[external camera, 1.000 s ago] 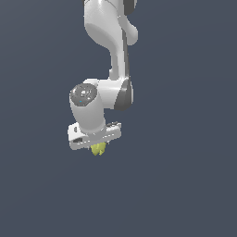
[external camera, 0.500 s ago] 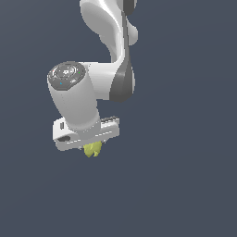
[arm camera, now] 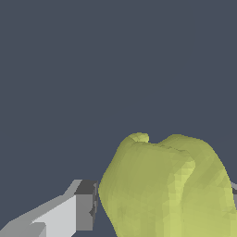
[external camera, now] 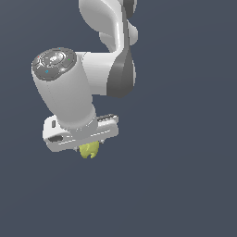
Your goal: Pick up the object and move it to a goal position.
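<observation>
The object (external camera: 89,150) is a small yellow-green lumpy item with lobed edges, hanging just under the white hand of my arm in the exterior view. My gripper (external camera: 88,148) is shut on it, and the hand's body hides the fingers there. In the wrist view the object (arm camera: 166,190) fills much of the picture, with one grey-tipped finger (arm camera: 83,210) pressed against its side. The other finger barely shows at the picture's edge.
Only a flat dark blue-grey background (external camera: 185,185) lies behind the arm and the object. The white arm's links (external camera: 106,28) rise above the hand toward the exterior view's top.
The hand with the object has come much closer to the exterior camera and shifted toward that view's left. The object has stayed between the fingers throughout.
</observation>
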Available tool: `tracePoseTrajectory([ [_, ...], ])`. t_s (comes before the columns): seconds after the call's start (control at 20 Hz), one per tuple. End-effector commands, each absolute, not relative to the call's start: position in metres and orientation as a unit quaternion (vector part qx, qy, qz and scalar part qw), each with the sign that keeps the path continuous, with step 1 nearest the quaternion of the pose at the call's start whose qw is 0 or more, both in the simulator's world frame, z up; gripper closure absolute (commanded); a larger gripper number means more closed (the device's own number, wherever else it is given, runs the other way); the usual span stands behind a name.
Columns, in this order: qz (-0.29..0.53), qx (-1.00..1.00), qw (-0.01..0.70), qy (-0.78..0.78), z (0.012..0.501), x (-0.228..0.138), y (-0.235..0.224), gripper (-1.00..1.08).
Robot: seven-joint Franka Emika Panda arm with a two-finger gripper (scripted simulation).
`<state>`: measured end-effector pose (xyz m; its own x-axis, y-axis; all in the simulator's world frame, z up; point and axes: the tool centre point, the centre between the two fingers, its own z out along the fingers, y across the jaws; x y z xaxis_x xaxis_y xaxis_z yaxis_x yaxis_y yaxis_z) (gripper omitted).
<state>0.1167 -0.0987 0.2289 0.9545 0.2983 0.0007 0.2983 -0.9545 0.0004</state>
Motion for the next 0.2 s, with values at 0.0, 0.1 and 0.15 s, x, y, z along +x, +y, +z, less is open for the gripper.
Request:
tracePoseTrajectory([
  [0.0, 0.000, 0.989, 0.000, 0.151, 0.2317, 0.1186, -0.0990, 1.08],
  [0.1, 0.000, 0.989, 0.000, 0.151, 0.2325, 0.1192, -0.0991, 1.08],
  [0.15, 0.000, 0.989, 0.000, 0.151, 0.2326, 0.1192, -0.0991, 1.08],
])
